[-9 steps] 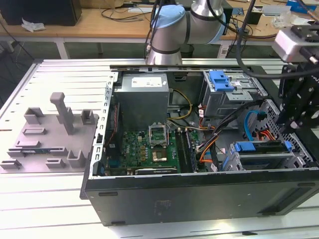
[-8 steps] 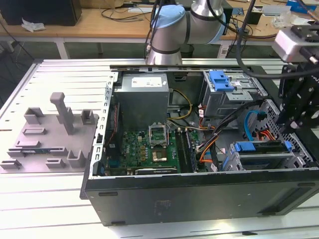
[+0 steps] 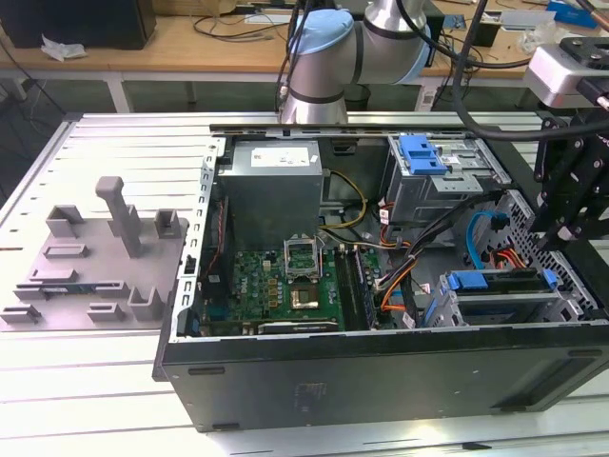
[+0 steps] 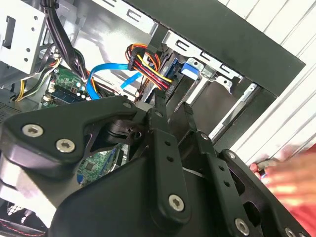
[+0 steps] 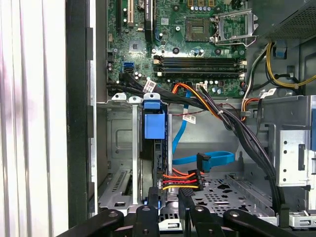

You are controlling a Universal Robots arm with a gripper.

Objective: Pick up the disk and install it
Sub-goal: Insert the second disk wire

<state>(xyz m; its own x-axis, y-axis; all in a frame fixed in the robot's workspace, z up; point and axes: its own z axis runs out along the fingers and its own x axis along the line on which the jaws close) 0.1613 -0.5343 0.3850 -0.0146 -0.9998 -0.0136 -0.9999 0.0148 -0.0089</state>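
Table [image 3: 86, 390] of metal slats carries an open computer case [image 3: 381, 381], lying on its side with its interior facing up. The case takes the middle of the table and runs toward the edge on the exterior view's right. A grey moulded fixture [image 3: 105, 257] sits near the table's opposite edge, right beside the case.

Just behind the case's near wall, in its corner toward the exterior view's right, is a metal drive bay [image 3: 504, 305]. The disk [image 3: 495, 279] stands on edge in a slot of this bay. Its long axis runs along the near wall — the blue tab end [image 5: 154, 126] points toward the motherboard [image 3: 285, 281], and the other end points toward the end effector [image 3: 557, 238]. In the second wrist view the blue tab [image 4: 190, 69] shows past the fingertips.

The end effector [image 5: 168, 197] is at the disk's outer end, fingers [image 5: 148, 215] a little apart. A narrow gap shows between them in both wrist views [image 4: 173, 106], with nothing seen clamped in it. One finger overlaps the disk's end; I cannot tell whether they touch.

A bundle of red, orange and yellow wires [image 5: 182, 178] and a blue flat cable [image 5: 217, 159] lie just beside the disk.

Further in — the power supply [image 3: 276, 186] and an upper metal cage with a blue bracket [image 3: 423, 157] on top.

A blurred hand [image 4: 291, 182] shows outside the case wall in the second wrist view.
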